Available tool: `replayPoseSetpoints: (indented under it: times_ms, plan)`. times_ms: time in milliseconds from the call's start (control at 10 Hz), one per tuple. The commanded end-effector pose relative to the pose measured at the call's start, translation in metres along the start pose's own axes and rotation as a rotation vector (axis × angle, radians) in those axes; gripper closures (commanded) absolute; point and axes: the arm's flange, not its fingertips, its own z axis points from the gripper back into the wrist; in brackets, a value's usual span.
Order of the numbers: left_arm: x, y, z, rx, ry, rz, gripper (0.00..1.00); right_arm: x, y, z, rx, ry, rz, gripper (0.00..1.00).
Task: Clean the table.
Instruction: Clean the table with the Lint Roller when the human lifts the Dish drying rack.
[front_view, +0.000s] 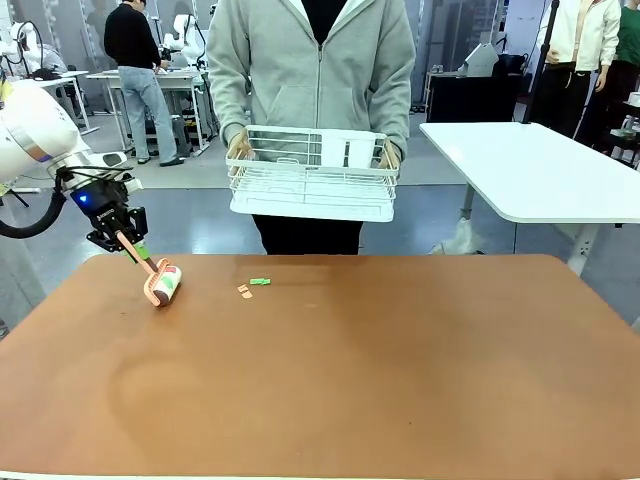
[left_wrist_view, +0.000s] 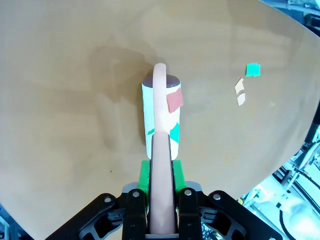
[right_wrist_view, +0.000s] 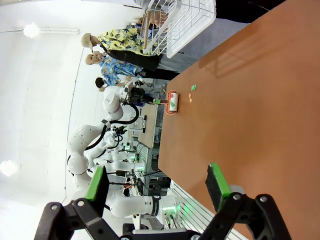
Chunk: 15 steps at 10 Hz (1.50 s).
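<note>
Counter (front_view: 400, 380): reddish-brown, spanning the near part of the front view, with the person (front_view: 312, 60) standing at its far edge. The left fingers (front_view: 130, 245) are clamped on the pink handle of a roller (front_view: 164, 284) at the counter's far left. The handle slopes down to the white roll, which seems to rest on the surface. In the left wrist view a pink piece and green bits cling to the roll's sheet. Just right of the roller, apart from it, lie a green scrap (front_view: 260, 282) and, near that, two small pink scraps (front_view: 244, 291), all loose on the counter. The person's hands (front_view: 238, 148) hold a white wire rack (front_view: 312, 185) by both ends, lifted clear above the far edge. The rack has a white tray under it and a white upright part at its back right; whether anything lies inside I cannot tell. The right fingers (right_wrist_view: 218, 186) stand wide apart with nothing between them, pointing nearly level well away from the roller. A white table (front_view: 540, 170) stands beyond, to the right
</note>
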Motion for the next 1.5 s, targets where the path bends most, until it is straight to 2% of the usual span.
replayPoseSetpoints:
  times_ms: [0,300,600,900,1100,1300,1400]
  plan:
    - [-0.001,-0.003,-0.021,-0.026,-0.028,-0.035,0.79,0.0,0.003,0.0,0.017,-0.007,0.006,0.0]
    - [-0.018,-0.047,-0.044,-0.058,-0.048,-0.067,0.79,0.0,0.003,0.0,0.017,-0.007,0.006,0.0]
    - [-0.014,-0.1,-0.094,-0.072,-0.015,-0.068,0.79,0.0,0.003,0.0,0.017,-0.007,0.006,0.0]
    - [-0.025,-0.152,-0.145,-0.105,0.001,-0.123,0.79,0.0,0.003,0.0,0.017,-0.007,0.006,0.0]
    - [-0.026,-0.184,-0.175,-0.106,0.044,-0.144,0.79,0.0,0.003,0.0,0.017,-0.007,0.006,0.0]
    - [-0.031,-0.221,-0.189,-0.124,0.14,-0.177,0.79,0.0,0.003,0.0,0.017,-0.007,0.006,0.0]
    - [-0.034,-0.233,-0.189,-0.126,0.126,-0.196,0.79,0.0,0.003,0.0,0.017,-0.007,0.006,0.0]
